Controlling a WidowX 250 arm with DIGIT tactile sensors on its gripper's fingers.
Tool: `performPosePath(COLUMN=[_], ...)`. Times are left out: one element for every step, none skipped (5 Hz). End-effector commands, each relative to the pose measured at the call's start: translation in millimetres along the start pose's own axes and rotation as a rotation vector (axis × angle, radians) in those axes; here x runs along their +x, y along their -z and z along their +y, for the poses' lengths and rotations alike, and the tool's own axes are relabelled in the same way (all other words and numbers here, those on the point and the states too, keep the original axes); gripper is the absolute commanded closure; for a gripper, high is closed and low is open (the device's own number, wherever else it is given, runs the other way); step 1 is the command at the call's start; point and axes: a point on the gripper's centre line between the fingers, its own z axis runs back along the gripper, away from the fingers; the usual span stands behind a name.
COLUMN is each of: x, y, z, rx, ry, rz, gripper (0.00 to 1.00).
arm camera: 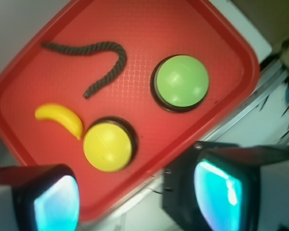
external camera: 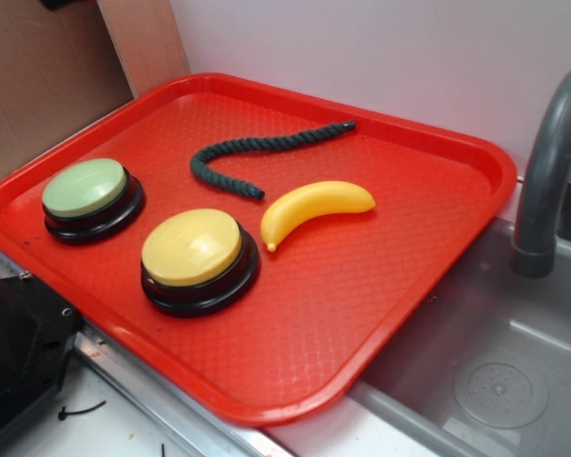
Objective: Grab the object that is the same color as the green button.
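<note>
**Rope lies free on tray, gripper up high and off everything**

Room: pale wall behind, brown cardboard panel at the back left. Grey sink basin sits along the tray's right edge, with a grey faucet arching over it.

Surface: red plastic tray, textured floor, raised rim, rounded corners. It takes up most of the exterior view.

On the tray, big to small:
- Yellow button, black base, near the front-left edge.
- Green button, pale dome on a black base, by the left corner.
- Green rope, dark and twisted, in the back half of the tray. Long axis runs at a clear slant to the back rim. One end points to the back-right corner. The other end hooks over and points toward the front, ending just beside the banana. It's apart from both buttons.
- Yellow banana, mid-tray, thin tip just beside the yellow button.

Gripper: only seen from the wrist camera, two dark fingers at the bottom of the frame, above the tray's front edge. Jaws stand wide, nothing between them.
</note>
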Motion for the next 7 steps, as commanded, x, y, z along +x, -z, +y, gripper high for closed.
performPosePath(x=[19.2,35.4,48.4,59.5,65.9,69.3,71.0], y=[27.6,58.6,83.9,110.1,137.3,156.2,173.3], z=[-17.6,-28.6,-36.9,-44.2,-49.5,-52.0,-52.2], rx=[-0.018,0.031,0.067,0.099,0.125,0.157,0.167], ry=[-0.331,-0.48,-0.542,-0.588,-0.601,-0.603,-0.605], rz=[-0.096,-0.084,-0.108,-0.125,-0.158,-0.177,-0.206], gripper=[0.0,0.0,0.0,0.0,0.0,0.0,0.0])
